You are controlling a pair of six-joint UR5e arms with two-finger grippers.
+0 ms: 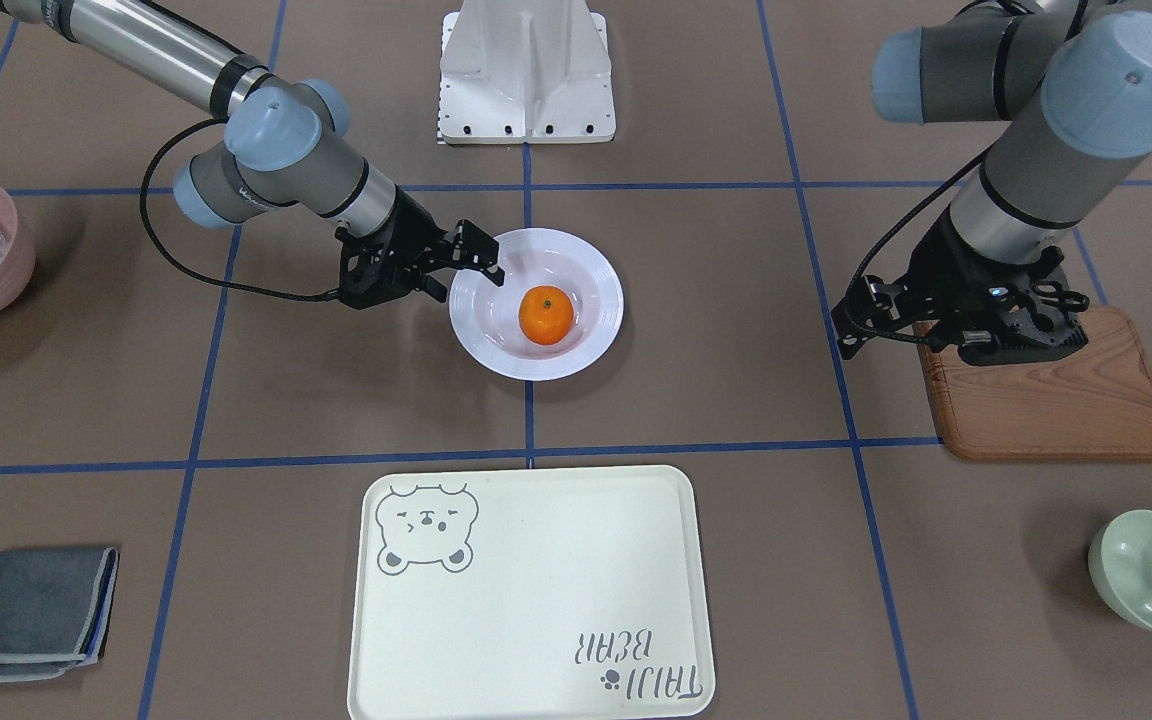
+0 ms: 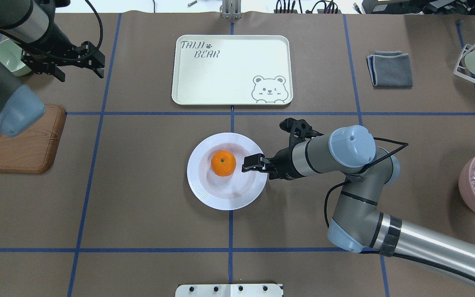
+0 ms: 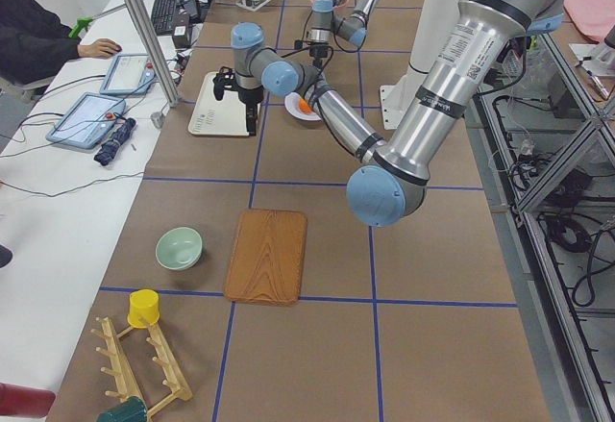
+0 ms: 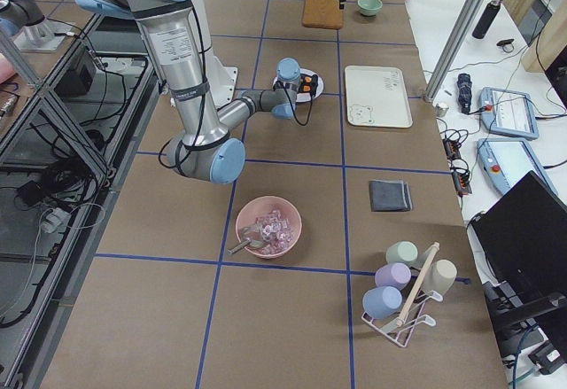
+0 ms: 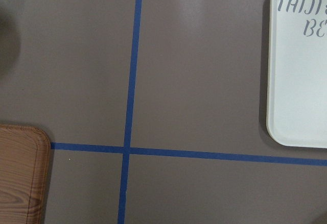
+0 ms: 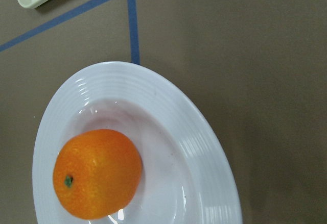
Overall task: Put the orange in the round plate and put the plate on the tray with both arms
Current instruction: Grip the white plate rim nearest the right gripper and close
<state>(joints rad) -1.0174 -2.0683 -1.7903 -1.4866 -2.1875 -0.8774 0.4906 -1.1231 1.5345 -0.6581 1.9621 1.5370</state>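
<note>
Two black grippers, jaws apart: right gripper [image 2: 252, 163] over rim of glossy white round plate [image 2: 225, 200], small bright-orange fruit [image 2: 223, 163] just ahead in its well, pale cream rectangular plastic tray [image 2: 229, 78] beyond; left gripper [image 2: 99, 62] far aside.

Brown table [image 1: 736, 400] — blue tape grid [image 1: 686, 185] across it.

Robotics lab, test-bench setup. Long table [image 2: 138, 206] under brown paper, marked with blue tape grid [image 2: 232, 249]. Two jointed industrial arms: left arm [image 3: 442, 86], right arm [image 4: 182, 66]. White metal base [image 1: 526, 75] at table edge. Aluminium framing [image 3: 553, 162] and loose cables [image 3: 577, 278] alongside. Side desk holds tablets [image 3: 86, 119] and keyboard [image 3: 165, 11]; person [image 3: 34, 33] seated there.
</note>
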